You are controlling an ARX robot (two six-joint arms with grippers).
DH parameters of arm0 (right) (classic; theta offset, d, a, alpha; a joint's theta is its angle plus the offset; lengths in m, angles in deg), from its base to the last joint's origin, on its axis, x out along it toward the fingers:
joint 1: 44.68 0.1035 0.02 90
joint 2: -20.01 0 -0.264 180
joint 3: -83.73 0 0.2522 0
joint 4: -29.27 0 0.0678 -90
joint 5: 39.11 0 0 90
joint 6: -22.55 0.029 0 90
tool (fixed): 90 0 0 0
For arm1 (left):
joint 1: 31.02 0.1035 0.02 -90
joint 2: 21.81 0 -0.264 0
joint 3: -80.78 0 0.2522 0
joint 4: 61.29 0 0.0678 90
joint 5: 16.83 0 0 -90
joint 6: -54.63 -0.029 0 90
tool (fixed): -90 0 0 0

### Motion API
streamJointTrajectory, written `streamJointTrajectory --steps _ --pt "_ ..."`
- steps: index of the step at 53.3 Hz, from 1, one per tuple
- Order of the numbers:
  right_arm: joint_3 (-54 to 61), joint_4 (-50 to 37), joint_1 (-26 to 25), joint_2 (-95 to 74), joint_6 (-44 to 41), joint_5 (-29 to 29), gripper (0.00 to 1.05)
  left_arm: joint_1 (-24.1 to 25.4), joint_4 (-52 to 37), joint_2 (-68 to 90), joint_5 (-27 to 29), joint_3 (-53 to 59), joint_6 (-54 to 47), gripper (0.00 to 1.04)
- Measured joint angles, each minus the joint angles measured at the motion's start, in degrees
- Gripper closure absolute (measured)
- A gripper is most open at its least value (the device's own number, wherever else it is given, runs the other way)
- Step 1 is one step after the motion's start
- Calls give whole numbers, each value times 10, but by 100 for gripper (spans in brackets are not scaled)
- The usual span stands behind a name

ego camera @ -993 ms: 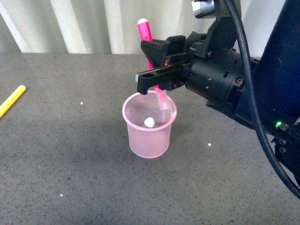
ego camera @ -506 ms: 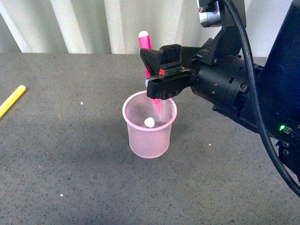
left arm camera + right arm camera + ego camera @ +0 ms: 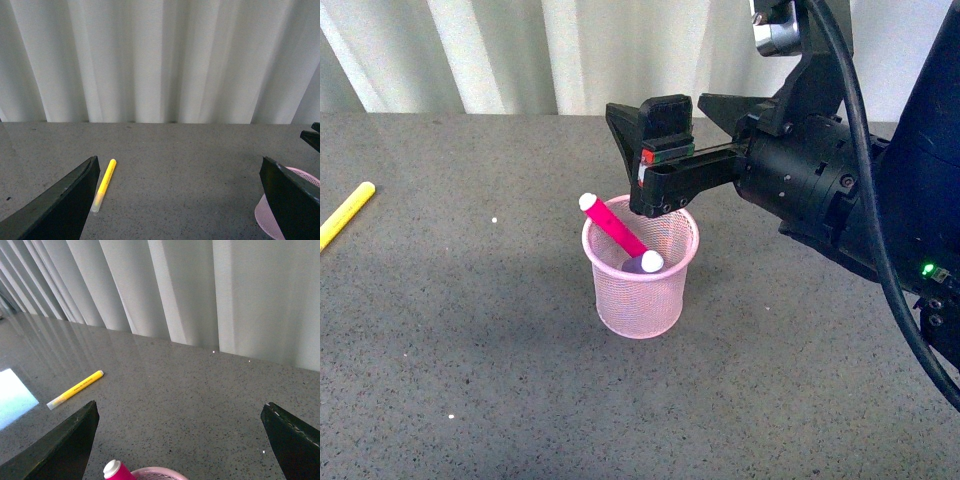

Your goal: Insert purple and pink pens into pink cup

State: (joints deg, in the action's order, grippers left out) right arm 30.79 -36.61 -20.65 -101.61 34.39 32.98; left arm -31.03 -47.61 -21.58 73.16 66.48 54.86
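The pink cup (image 3: 638,296) stands mid-table. The pink pen (image 3: 615,227) rests in it, slanting up and left over the rim with its whitish cap outside. The purple pen (image 3: 637,266) lies deeper in the cup, only its top and white cap showing. My right gripper (image 3: 658,118) hovers just above the cup, open and holding nothing. In the right wrist view the pink pen's cap (image 3: 114,470) and the cup's rim (image 3: 155,473) sit low between the spread fingers of the right gripper (image 3: 180,440). My left gripper (image 3: 177,205) is open and empty, with the cup (image 3: 263,218) beside one finger.
A yellow marker (image 3: 346,214) lies on the grey table at the far left, also seen as the yellow marker (image 3: 104,184) and the yellow marker (image 3: 75,389). White curtains (image 3: 500,50) close off the back edge. The right arm's dark body (image 3: 880,200) fills the right side.
The right gripper opened and let go of the pink pen, which dropped from upright into the cup and now leans left. The gripper stayed at about the same height.
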Motion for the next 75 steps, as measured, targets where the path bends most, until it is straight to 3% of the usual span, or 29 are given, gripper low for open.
streamJointTrajectory --steps 8,13,18,25,35,41,44,65,75 --pt "0 44 -81 65 1 49 7 0 0 0 0 0 0 7" --pt "-1 121 -176 178 -24 92 7 0 0 0 1 0 0 7" --pt "-1 181 -245 256 -54 101 7 0 0 0 0 0 0 7" --pt "10 248 -337 367 -73 59 7 0 0 0 0 0 0 7" --pt "26 355 -428 514 -87 -8 9 0 0 0 0 0 0 7" --pt "56 540 -445 639 -105 -18 28 0 0 0 0 0 0 7" --pt "99 584 -442 704 -109 -19 39 0 0 0 0 0 0 7" --pt "255 572 -356 847 -116 70 101 0 0 0 0 0 0 7" --pt "293 573 -325 891 -118 97 101 0 0 0 0 0 0 7"
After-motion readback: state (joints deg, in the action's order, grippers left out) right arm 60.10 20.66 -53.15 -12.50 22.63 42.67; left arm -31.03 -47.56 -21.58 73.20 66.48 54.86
